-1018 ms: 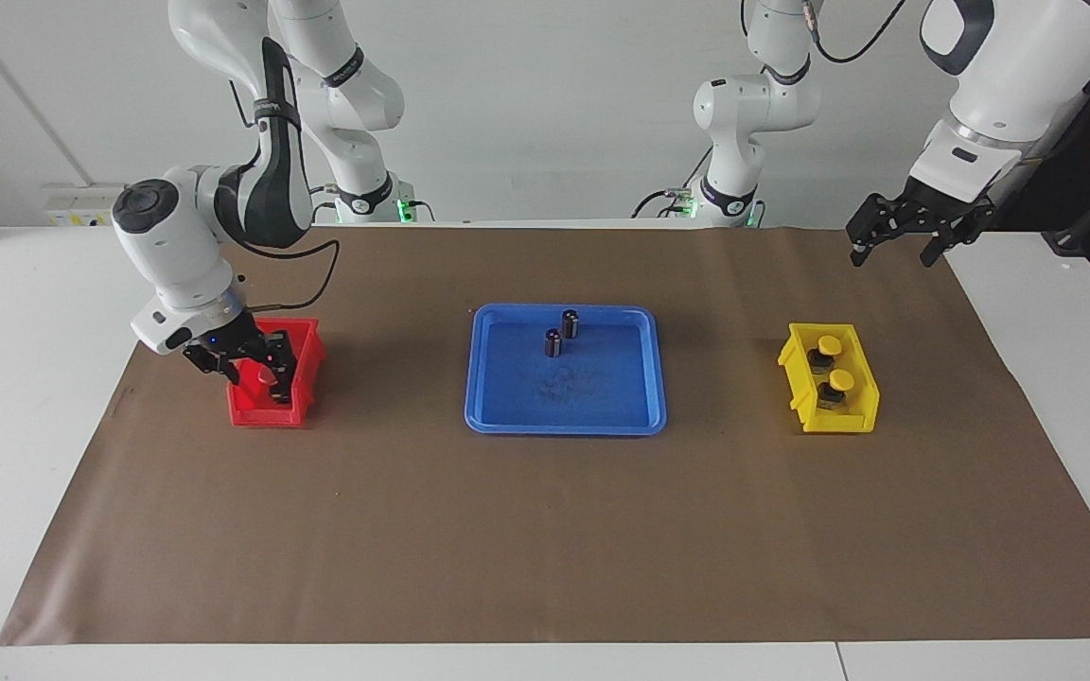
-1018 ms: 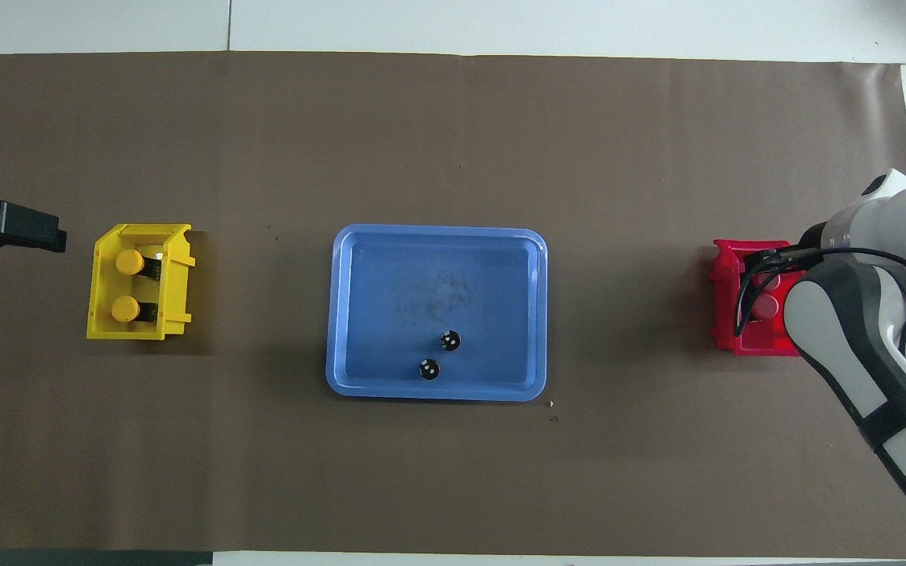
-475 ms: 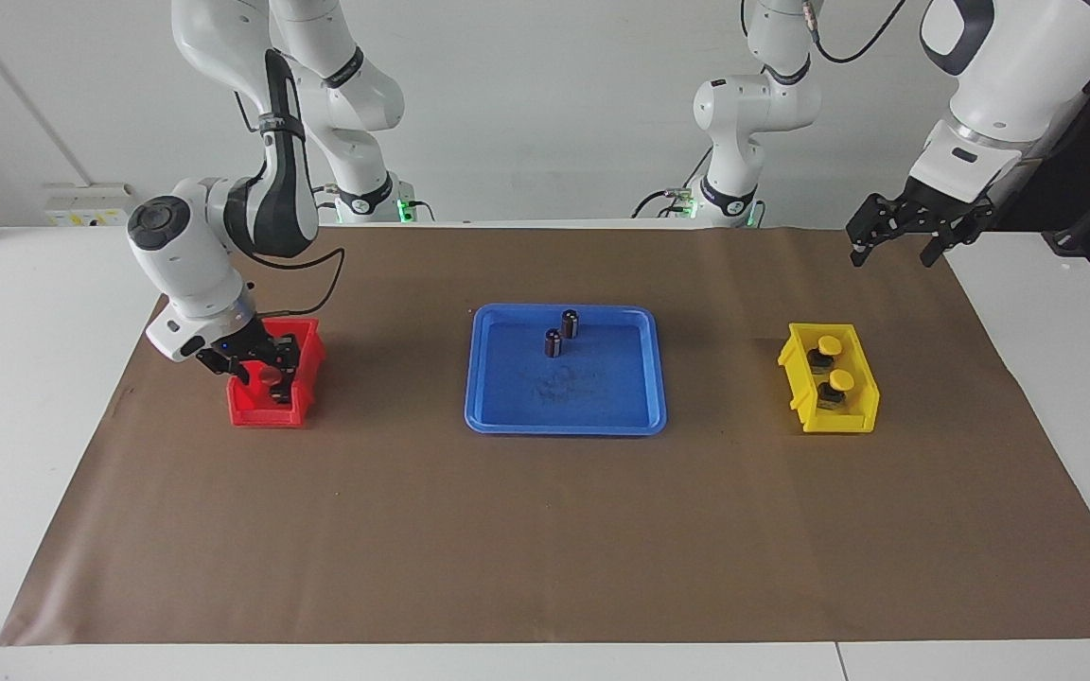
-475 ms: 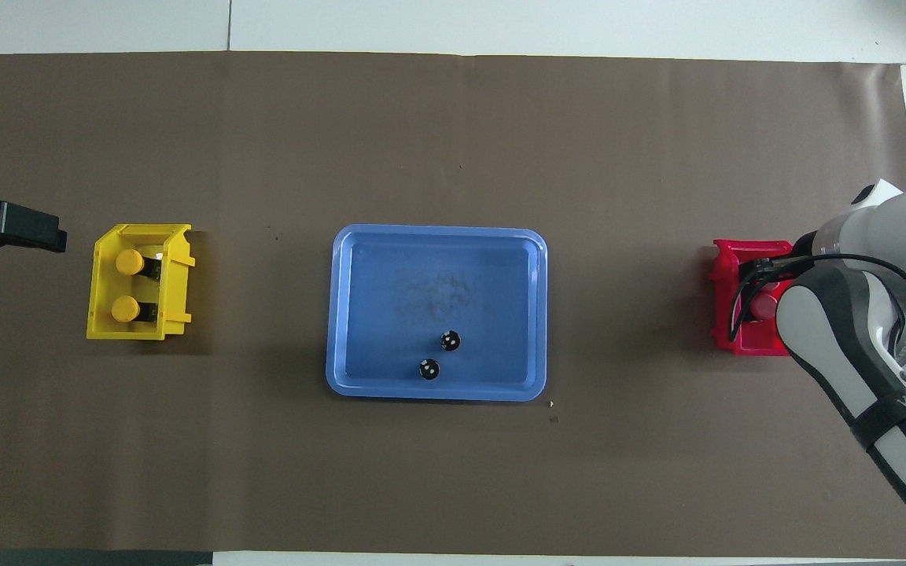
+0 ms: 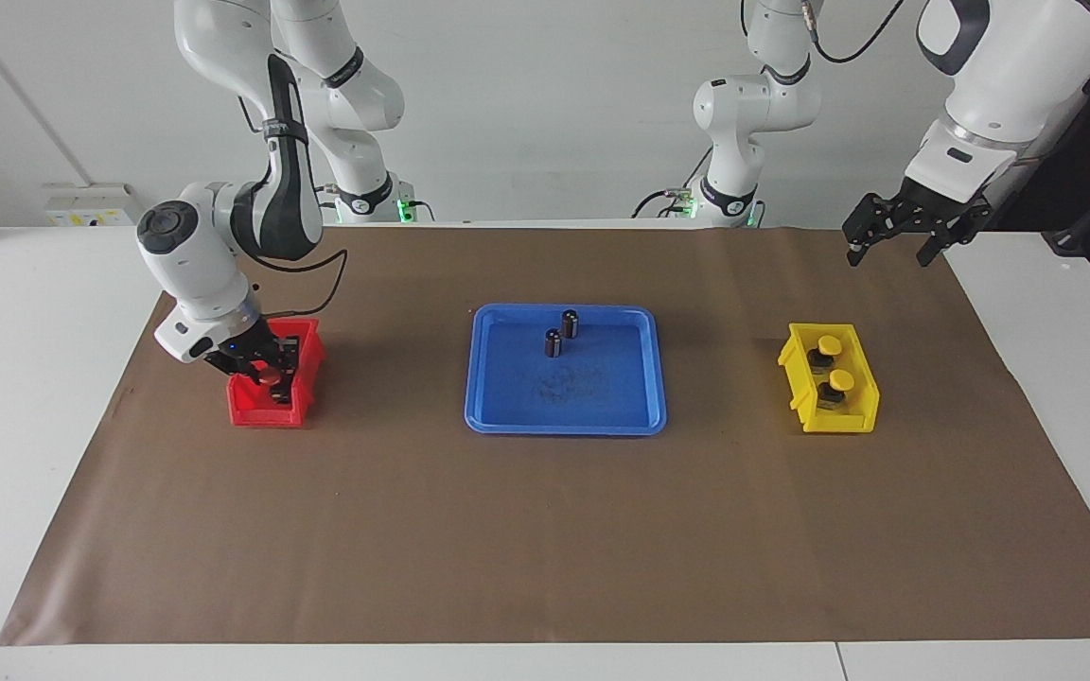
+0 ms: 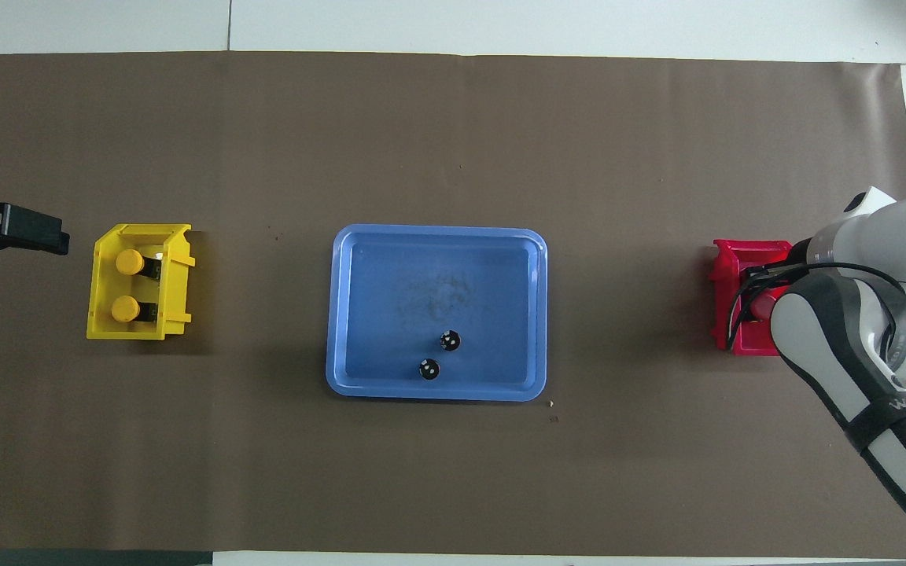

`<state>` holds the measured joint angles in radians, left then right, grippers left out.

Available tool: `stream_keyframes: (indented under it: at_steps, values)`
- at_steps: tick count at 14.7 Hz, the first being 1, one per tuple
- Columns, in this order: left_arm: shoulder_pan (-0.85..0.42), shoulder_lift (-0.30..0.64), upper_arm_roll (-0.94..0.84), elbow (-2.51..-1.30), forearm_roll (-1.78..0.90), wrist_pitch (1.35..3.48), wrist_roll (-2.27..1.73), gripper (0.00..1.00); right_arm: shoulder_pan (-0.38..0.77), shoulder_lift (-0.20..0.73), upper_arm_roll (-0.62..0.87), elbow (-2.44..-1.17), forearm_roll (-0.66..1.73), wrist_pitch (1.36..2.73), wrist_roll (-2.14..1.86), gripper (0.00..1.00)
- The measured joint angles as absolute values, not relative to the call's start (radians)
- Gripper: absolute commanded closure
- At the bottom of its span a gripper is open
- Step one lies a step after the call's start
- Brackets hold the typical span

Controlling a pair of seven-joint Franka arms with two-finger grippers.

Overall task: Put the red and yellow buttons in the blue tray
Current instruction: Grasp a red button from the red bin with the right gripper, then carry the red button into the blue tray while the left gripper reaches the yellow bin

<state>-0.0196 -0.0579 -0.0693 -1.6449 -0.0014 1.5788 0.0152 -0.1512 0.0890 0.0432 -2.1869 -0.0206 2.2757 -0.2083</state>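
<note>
The blue tray (image 5: pixel 564 418) (image 6: pixel 437 259) lies mid-table. Two yellow buttons (image 5: pixel 827 344) (image 5: pixel 841 379) stand in the yellow bin (image 5: pixel 829 422) toward the left arm's end; they also show in the overhead view (image 6: pixel 129 261) (image 6: pixel 124 308). My right gripper (image 5: pixel 266 371) is down in the red bin (image 5: pixel 261 412) (image 6: pixel 728 259), around a red button (image 5: pixel 270 376). The second red button is hidden. My left gripper (image 5: pixel 893 236) (image 6: pixel 12 234) is open and empty, waiting in the air beside the yellow bin.
Two dark capless cylinders (image 5: pixel 570 323) (image 5: pixel 553 342) stand in the tray at its edge nearer the robots. Brown paper (image 5: pixel 545 530) covers the table.
My right wrist has come down over the red bin and the gripper has settled lower around the red button. The left arm has barely moved.
</note>
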Motion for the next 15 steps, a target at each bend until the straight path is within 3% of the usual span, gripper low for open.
stream_keyframes:
  at_steps: [5,9,11,15]
  values:
    - [-0.007,-0.059,-0.068,-1.647,-0.001,1.578,-0.006,0.00,-0.135,0.109,0.049,-1.889,-0.021,1.934,-0.238,0.89]
    - [-0.007,-0.079,-0.068,-1.767,-0.001,1.740,-0.008,0.01,0.030,0.137,0.055,-1.678,-0.019,1.748,-0.039,0.91]
    - [-0.001,-0.077,-0.066,-1.869,-0.001,1.867,-0.009,0.08,0.165,0.172,0.059,-1.615,-0.017,1.746,0.176,0.96]
    - [0.030,-0.025,-0.064,-1.992,-0.001,2.053,-0.008,0.29,0.432,0.249,0.063,-1.605,-0.016,1.903,0.596,0.96]
